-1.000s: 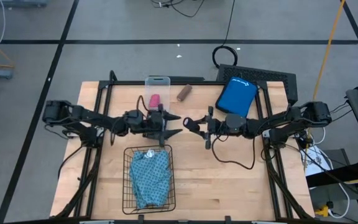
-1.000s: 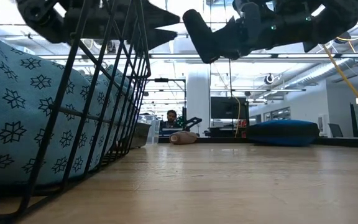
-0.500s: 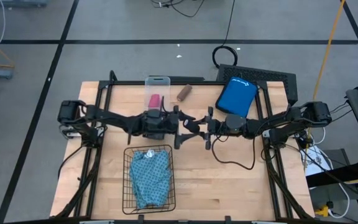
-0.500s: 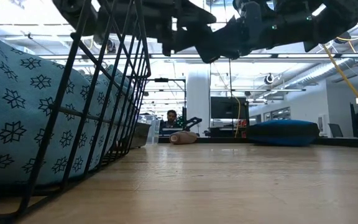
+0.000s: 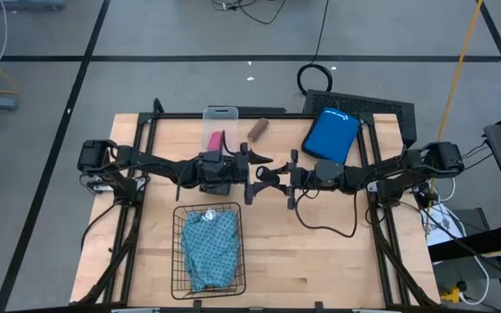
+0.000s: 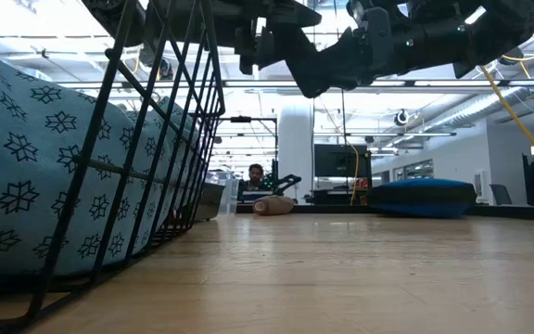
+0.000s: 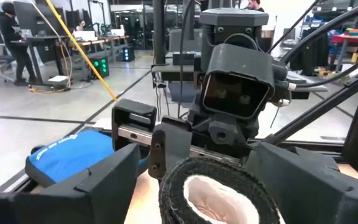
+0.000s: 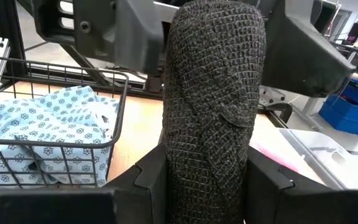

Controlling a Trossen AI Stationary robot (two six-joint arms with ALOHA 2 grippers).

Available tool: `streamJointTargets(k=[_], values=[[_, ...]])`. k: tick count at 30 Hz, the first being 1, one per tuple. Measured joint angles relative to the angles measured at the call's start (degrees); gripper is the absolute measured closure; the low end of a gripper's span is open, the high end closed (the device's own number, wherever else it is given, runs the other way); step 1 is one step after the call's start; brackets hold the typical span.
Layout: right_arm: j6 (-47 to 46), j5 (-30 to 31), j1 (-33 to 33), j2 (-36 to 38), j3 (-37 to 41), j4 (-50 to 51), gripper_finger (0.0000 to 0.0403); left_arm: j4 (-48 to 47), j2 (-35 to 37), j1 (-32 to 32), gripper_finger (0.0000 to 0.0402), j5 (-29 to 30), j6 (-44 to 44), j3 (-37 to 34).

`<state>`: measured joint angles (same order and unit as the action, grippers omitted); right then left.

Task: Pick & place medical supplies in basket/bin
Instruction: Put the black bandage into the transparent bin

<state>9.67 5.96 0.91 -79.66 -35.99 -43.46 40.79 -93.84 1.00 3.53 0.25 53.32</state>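
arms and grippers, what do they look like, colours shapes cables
Both arms are dark grey to black, built of slim jointed segments. The left gripper and right gripper end in wedge-shaped matte fingers. A black cable loops from the right arm over the table.

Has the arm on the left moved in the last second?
Yes. The left gripper has swung from above the basket rim toward the right gripper, which holds a black roll; its open fingers now flank that roll.
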Motion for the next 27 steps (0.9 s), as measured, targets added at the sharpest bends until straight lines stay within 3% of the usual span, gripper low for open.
streamJointTargets(k=[11, 23, 27], values=[[0.11, 0.0, 0.0, 0.0, -0.02, -0.85, 0.0268, -2.07, 0.0, 0.06, 0.0138, 0.02, -0.55, 0.0], [-4.39, 0.04, -0.02, 0.02, -0.07, 1.01, 0.0252, -3.0, 0.43, 0.31, 0.0304, -0.01, -0.7, -0.08], [-5.9, 0.13, -0.09, 0.11, -0.26, 1.21, 0.0233, -7.81, 4.03, 0.67, 0.0321, 1.3, 2.24, -0.11]])
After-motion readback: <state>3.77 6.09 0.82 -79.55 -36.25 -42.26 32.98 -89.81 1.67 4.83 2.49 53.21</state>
